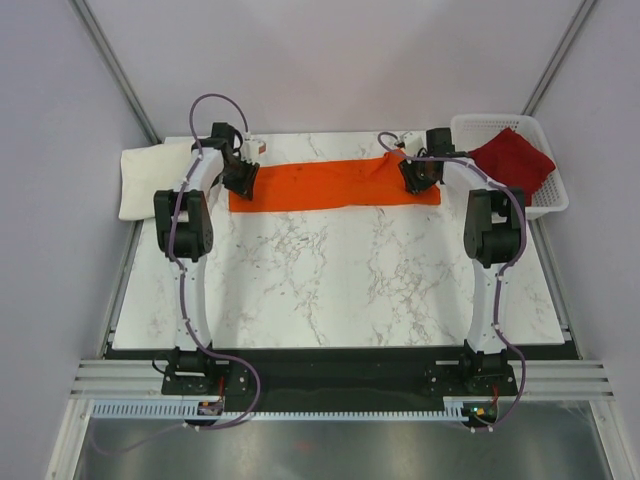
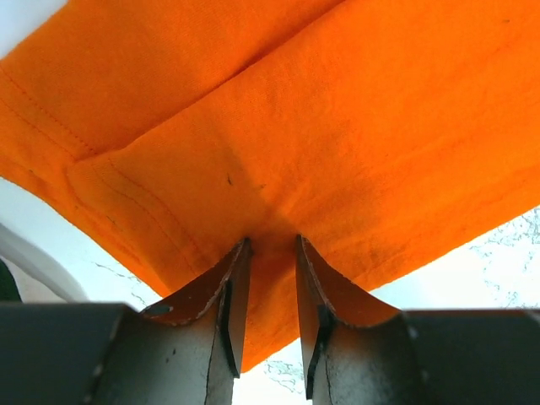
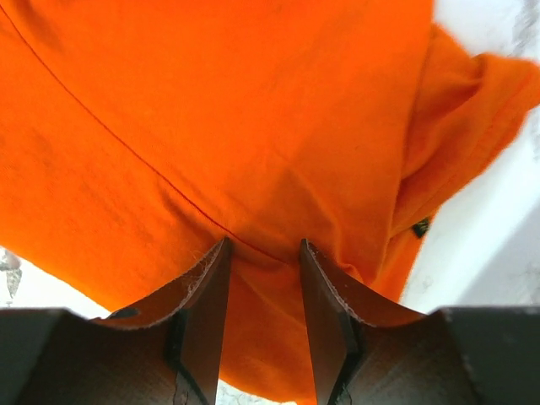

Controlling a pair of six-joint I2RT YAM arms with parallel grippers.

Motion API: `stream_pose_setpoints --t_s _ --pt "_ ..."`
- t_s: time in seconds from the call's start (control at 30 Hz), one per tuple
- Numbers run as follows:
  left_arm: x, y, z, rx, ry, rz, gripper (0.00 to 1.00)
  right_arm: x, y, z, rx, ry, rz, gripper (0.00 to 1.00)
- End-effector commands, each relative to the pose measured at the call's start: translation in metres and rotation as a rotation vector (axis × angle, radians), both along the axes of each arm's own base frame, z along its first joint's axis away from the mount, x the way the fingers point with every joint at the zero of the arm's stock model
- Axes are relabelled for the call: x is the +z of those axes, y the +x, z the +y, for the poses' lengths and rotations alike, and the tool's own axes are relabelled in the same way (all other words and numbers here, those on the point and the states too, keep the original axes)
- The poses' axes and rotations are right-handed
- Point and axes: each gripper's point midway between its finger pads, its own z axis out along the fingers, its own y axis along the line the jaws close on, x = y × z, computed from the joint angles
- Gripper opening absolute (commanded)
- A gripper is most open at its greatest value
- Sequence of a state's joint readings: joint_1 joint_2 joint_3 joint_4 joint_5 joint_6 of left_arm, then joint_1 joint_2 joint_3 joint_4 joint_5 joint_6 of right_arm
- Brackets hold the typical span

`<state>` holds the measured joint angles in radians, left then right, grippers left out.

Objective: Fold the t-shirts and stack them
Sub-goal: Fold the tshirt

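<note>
- Top external view: the orange t-shirt (image 1: 335, 184) lay as a long folded strip across the far part of the table (image 1: 340, 280). The left gripper (image 1: 241, 178) was at its left end and the right gripper (image 1: 418, 176) at its right end. The cream-white t-shirt (image 1: 150, 180) lay folded at the table's left edge. The dark red t-shirt (image 1: 512, 158) sat in the basket (image 1: 545, 205) on the right.
- Left wrist view: the left gripper was part open on the orange cloth near a stitched hem. For a clean fold, both ends should probably travel level and together.
- Right wrist view: the right gripper was part open over orange cloth beside a crumpled bunch. That bunch would likely need smoothing flat.
</note>
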<state>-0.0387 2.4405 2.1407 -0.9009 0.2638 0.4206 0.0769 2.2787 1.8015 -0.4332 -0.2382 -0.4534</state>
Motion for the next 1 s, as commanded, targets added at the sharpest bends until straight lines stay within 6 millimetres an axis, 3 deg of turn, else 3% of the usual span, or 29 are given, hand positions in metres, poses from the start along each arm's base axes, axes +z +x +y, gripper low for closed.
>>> stream_pose_setpoints --t_s 0.0,0.07,0.13,0.17,0.23,0.27,0.3,0.33,0.37,0.43,0.47,0.5,0.53,0.6,0.67,0.7,0.73,0.8,0.83,0.87,0.9,0.97 --pt "-0.025 -0.038 0.005 0.005 0.015 0.131 0.35 -0.020 -0.024 -0.006 0.003 -0.051 0.085 0.46" --pt "-0.021 -0.048 0.003 0.009 0.003 0.139 0.34 -0.030 -0.043 -0.010 0.009 -0.069 0.134 0.45" --pt "-0.030 -0.067 0.005 0.010 0.012 0.178 0.33 -0.044 -0.067 -0.013 0.017 -0.085 0.204 0.45" --pt "-0.022 -0.068 0.004 0.004 0.016 0.151 0.33 -0.039 -0.075 -0.013 0.023 -0.087 0.214 0.44" --pt "-0.028 -0.092 0.006 -0.007 0.035 0.187 0.32 -0.046 -0.100 -0.012 0.038 -0.078 0.259 0.44" --pt "-0.013 -0.096 0.004 -0.017 0.036 0.155 0.32 -0.035 -0.105 -0.013 0.038 -0.073 0.246 0.44" --pt "-0.021 -0.118 0.003 -0.025 0.039 0.194 0.32 -0.033 -0.113 -0.011 0.044 -0.066 0.254 0.44" --pt "-0.020 -0.128 0.001 -0.038 0.041 0.198 0.32 -0.037 -0.129 -0.010 0.053 -0.056 0.284 0.44" --pt "-0.016 -0.138 -0.002 -0.050 0.044 0.197 0.32 -0.026 -0.134 -0.010 0.059 -0.054 0.270 0.44" --pt "-0.010 -0.171 -0.004 -0.067 0.047 0.214 0.32 -0.030 -0.159 -0.013 0.083 -0.068 0.314 0.44" --pt "-0.008 -0.182 -0.008 -0.082 0.051 0.218 0.32 -0.019 -0.163 -0.014 0.092 -0.077 0.290 0.44" --pt "-0.016 -0.208 -0.008 -0.086 0.052 0.267 0.32 -0.017 -0.169 -0.016 0.101 -0.088 0.291 0.44" --pt "-0.002 -0.215 -0.010 -0.092 0.052 0.231 0.32 -0.021 -0.180 -0.019 0.110 -0.099 0.309 0.44" --pt "-0.006 -0.248 -0.015 -0.122 0.070 0.267 0.32 -0.013 -0.184 -0.023 0.126 -0.127 0.285 0.45" --pt "0.006 -0.266 -0.021 -0.138 0.078 0.237 0.32 -0.010 -0.184 -0.023 0.138 -0.133 0.279 0.45" --pt "0.000 -0.284 -0.020 -0.142 0.087 0.270 0.32 -0.009 -0.182 -0.023 0.140 -0.132 0.279 0.45" --pt "0.004 -0.294 -0.021 -0.142 0.087 0.268 0.32 -0.001 -0.171 -0.021 0.141 -0.128 0.255 0.45" --pt "-0.005 -0.319 -0.017 -0.146 0.094 0.312 0.32 -0.006 -0.162 -0.018 0.142 -0.114 0.267 0.45" --pt "-0.007 -0.324 -0.015 -0.147 0.102 0.317 0.32 0.004 -0.145 -0.015 0.142 -0.107 0.231 0.46" --pt "-0.007 -0.327 -0.013 -0.148 0.106 0.307 0.32 -0.007 -0.141 -0.014 0.143 -0.101 0.257 0.46" --pt "-0.007 -0.328 -0.011 -0.151 0.118 0.300 0.31 0.005 -0.123 -0.009 0.141 -0.084 0.219 0.46" --pt "0.002 -0.319 -0.010 -0.152 0.124 0.258 0.31 0.004 -0.111 -0.005 0.132 -0.066 0.216 0.46"
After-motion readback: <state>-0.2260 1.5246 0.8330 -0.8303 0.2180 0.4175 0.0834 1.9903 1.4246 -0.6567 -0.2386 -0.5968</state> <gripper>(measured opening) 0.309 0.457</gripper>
